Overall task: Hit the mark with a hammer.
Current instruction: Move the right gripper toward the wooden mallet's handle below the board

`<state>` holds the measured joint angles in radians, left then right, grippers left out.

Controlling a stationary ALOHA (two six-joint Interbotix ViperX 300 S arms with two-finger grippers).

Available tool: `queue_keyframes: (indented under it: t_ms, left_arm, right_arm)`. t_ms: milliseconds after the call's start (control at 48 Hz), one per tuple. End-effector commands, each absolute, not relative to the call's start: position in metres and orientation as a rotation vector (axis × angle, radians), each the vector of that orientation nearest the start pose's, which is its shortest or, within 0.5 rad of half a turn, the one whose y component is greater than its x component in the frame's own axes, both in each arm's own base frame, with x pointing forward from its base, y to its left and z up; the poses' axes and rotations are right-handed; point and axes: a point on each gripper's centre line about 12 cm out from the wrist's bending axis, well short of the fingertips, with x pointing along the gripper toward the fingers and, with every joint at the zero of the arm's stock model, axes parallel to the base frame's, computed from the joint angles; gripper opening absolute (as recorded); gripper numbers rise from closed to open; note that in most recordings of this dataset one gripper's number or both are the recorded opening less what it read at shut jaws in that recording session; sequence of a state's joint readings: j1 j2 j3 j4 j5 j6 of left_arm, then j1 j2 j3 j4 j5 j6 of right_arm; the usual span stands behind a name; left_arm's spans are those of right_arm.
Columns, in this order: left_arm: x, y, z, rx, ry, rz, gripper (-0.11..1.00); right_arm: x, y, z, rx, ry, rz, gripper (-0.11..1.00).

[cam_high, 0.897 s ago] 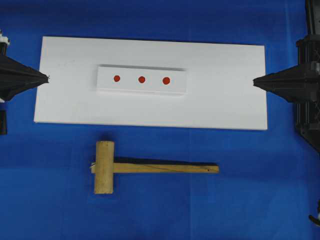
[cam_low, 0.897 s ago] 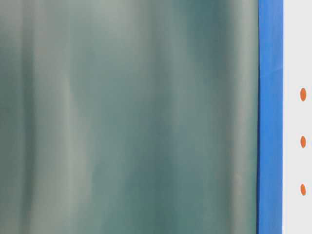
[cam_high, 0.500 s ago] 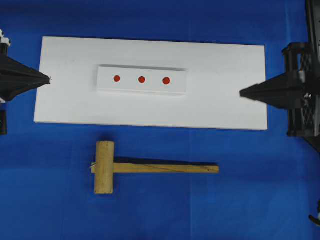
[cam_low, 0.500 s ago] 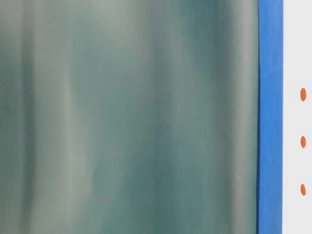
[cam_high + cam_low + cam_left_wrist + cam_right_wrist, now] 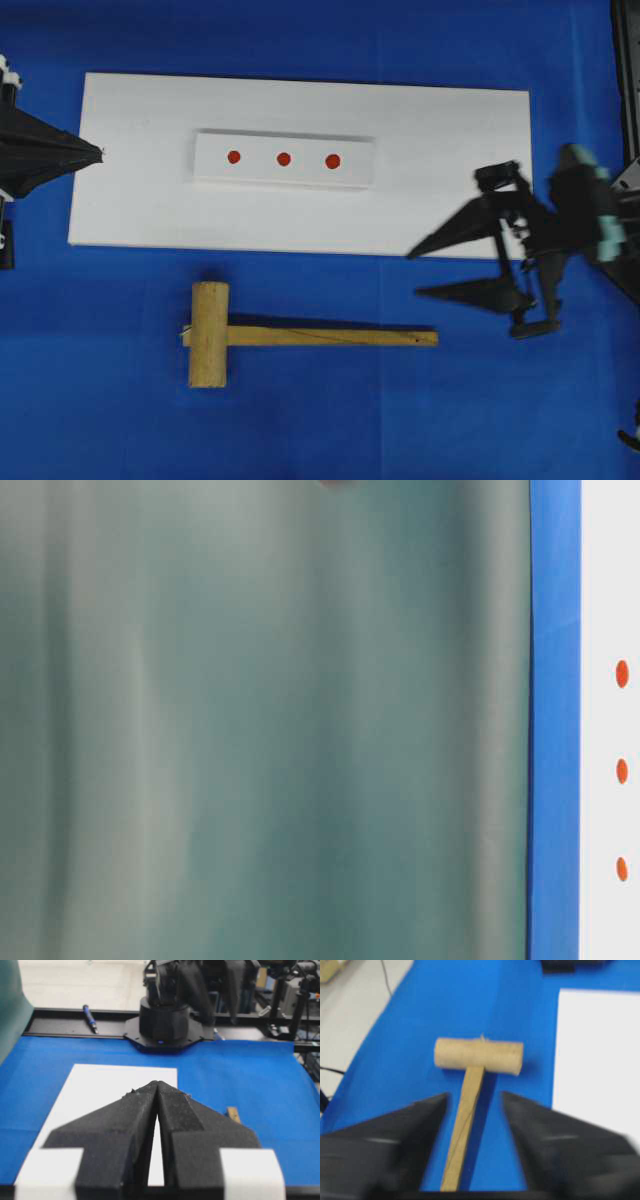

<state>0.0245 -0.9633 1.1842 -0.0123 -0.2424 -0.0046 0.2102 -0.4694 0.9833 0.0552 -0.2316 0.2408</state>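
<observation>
Hammer: wooden hammer [image 5: 300, 336] lies flat on the blue tabletop [image 5: 300, 430], just below the white board's near edge and apart from it. Head at overhead-left, handle running toward overhead-right.
White board: large white board [image 5: 450, 170] on the blue cloth, carrying a smaller raised white block [image 5: 284, 175].
Marks: three red marks [image 5: 283, 158] in a row on the block.
Right gripper: right gripper [image 5: 412, 274] sits over the lower right corner of the board, past the handle's free end. Fingers [image 5: 470, 294] spread wide apart, nothing between them, tips pointing toward the hammer.
Left gripper: left gripper [image 5: 98, 153] is at the board's left edge, well apart from the hammer. Fingers pressed together at the tips, holding nothing.
Overhead only: gives the whole layout at once, with board, block, marks, hammer and both grippers.
Right wrist only: blurred. Hammer [image 5: 470, 1075] seen end-on along the handle, which runs between the two dark fingers [image 5: 405, 1125] without touching either. Board edge [image 5: 595, 1060] to the right.
Left wrist only: closed gripper [image 5: 157, 1083] from behind, its tip over the white board [image 5: 100, 1085]. A sliver of the hammer handle [image 5: 232, 1113] shows at right. The other arm's black base [image 5: 167, 1025] stands across the cloth, and a blue pen-like object [image 5: 90, 1016] lies on the black rail.
Table-level only: mostly a blurred grey-green surface [image 5: 260, 730], with a blue strip and three orange-red marks [image 5: 621, 771] at the far right. No hammer or gripper can be made out.
</observation>
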Motion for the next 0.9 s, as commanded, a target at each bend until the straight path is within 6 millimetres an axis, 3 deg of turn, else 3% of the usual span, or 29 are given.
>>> queue_keyframes:
  t_ms: [0, 83, 125, 417, 876]
  left_arm:
    - [0.201, 0.006, 0.287, -0.019, -0.029, 0.032, 0.0]
    - [0.201, 0.007, 0.285, -0.021, -0.022, 0.034, 0.0]
    - [0.2, 0.007, 0.283, -0.019, -0.019, 0.034, 0.0]
    - [0.199, 0.007, 0.279, -0.019, -0.01, 0.036, 0.0]
    - [0.198, 0.007, 0.273, -0.02, 0.006, 0.039, 0.0]
  right_arm:
    - [0.307, 0.066, 0.241, 0.277, 0.322, 0.153, 0.61]
    - [0.325, 0.073, 0.227, 0.286, 0.385, 0.145, 0.84]
    - [0.337, 0.077, 0.22, 0.297, 0.419, 0.138, 0.89]
    - [0.391, 0.102, 0.172, 0.332, 0.549, 0.116, 0.86]
    - [0.422, 0.121, 0.112, 0.4, 0.574, 0.065, 0.86]
